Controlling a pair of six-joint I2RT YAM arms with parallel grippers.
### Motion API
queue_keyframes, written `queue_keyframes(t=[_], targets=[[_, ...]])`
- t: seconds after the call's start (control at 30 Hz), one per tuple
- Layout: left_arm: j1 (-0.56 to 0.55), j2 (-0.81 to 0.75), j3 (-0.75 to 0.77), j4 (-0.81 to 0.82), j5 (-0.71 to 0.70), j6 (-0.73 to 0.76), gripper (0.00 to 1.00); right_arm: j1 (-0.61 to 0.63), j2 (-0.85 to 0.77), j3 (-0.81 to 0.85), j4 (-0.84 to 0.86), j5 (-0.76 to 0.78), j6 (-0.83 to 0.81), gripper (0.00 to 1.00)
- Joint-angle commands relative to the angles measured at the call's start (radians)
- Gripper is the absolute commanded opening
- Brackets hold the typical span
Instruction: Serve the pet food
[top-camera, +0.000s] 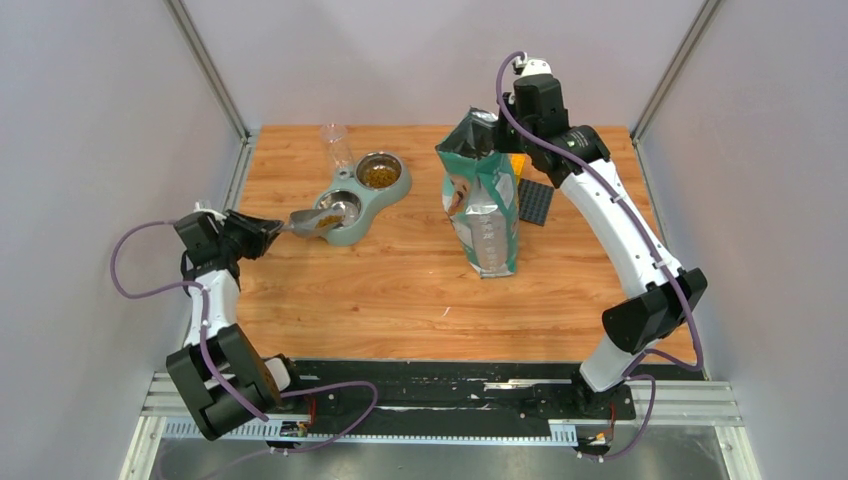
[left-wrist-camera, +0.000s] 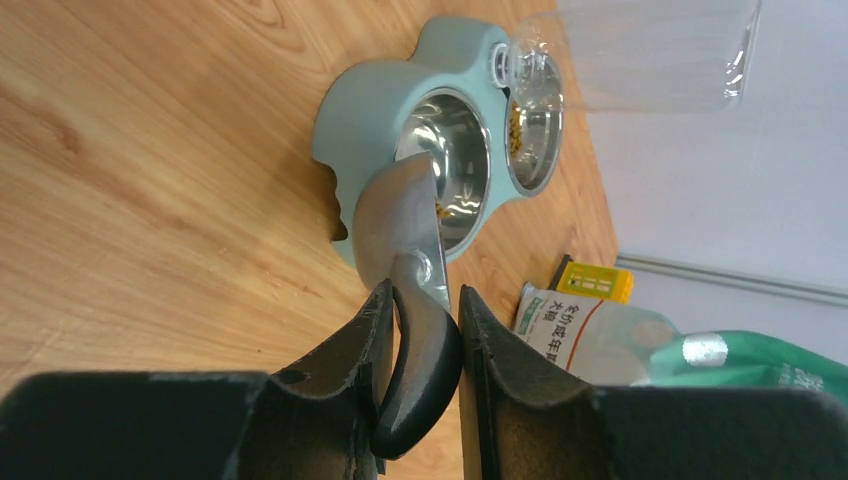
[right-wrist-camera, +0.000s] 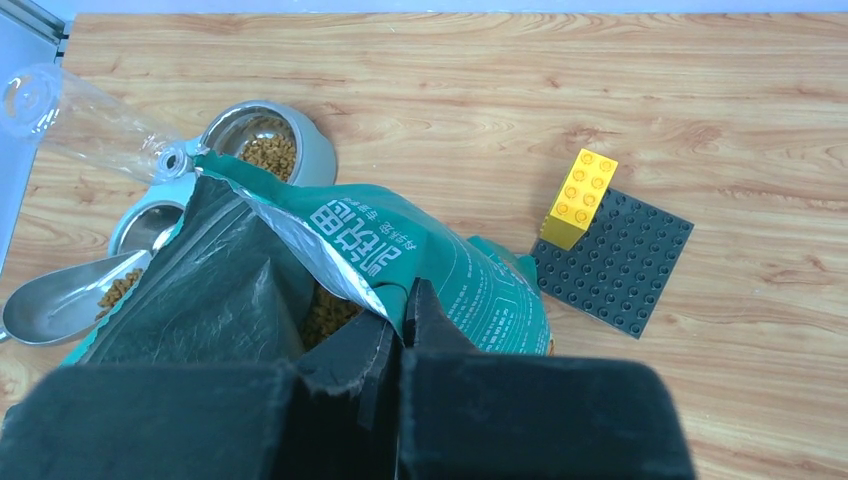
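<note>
My left gripper (top-camera: 272, 230) is shut on the handle of the grey metal scoop (top-camera: 318, 219); the handle sits between the jaws in the left wrist view (left-wrist-camera: 420, 345). The scoop holds brown kibble (top-camera: 326, 222) at the rim of the near bowl (top-camera: 340, 208) of the pale green double feeder (top-camera: 398, 186). The far bowl (top-camera: 380, 172) has kibble in it. My right gripper (right-wrist-camera: 405, 300) is shut on the top edge of the open green-and-white bag (top-camera: 483, 200), which stands upright. Kibble (right-wrist-camera: 322, 315) shows inside the bag. The scoop also shows in the right wrist view (right-wrist-camera: 70, 300).
A clear plastic bottle (top-camera: 337, 148) stands on the feeder's far left end. A dark studded baseplate (top-camera: 535, 203) with a yellow brick (right-wrist-camera: 580, 196) lies right of the bag. Grey walls close in the wooden table (top-camera: 400, 290) on three sides.
</note>
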Motion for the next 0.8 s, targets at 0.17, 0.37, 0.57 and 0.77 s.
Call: queue_keyframes(t=[0.17, 0.37, 0.57, 0.77], targets=[[0.010, 0.077, 0.153, -0.076, -0.071, 0.077, 0.00, -0.031, -0.063, 0.008, 0.104, 0.042, 0.010, 0.00], [-0.017, 0.139, 0.213, -0.091, -0.060, 0.106, 0.00, -0.045, -0.074, -0.013, 0.117, 0.040, 0.021, 0.00], [-0.105, 0.170, 0.307, -0.190, -0.149, 0.202, 0.00, -0.055, -0.080, -0.028, 0.124, 0.036, 0.031, 0.00], [-0.206, 0.170, 0.392, -0.254, -0.268, 0.339, 0.00, -0.061, -0.085, -0.040, 0.131, 0.034, 0.040, 0.00]])
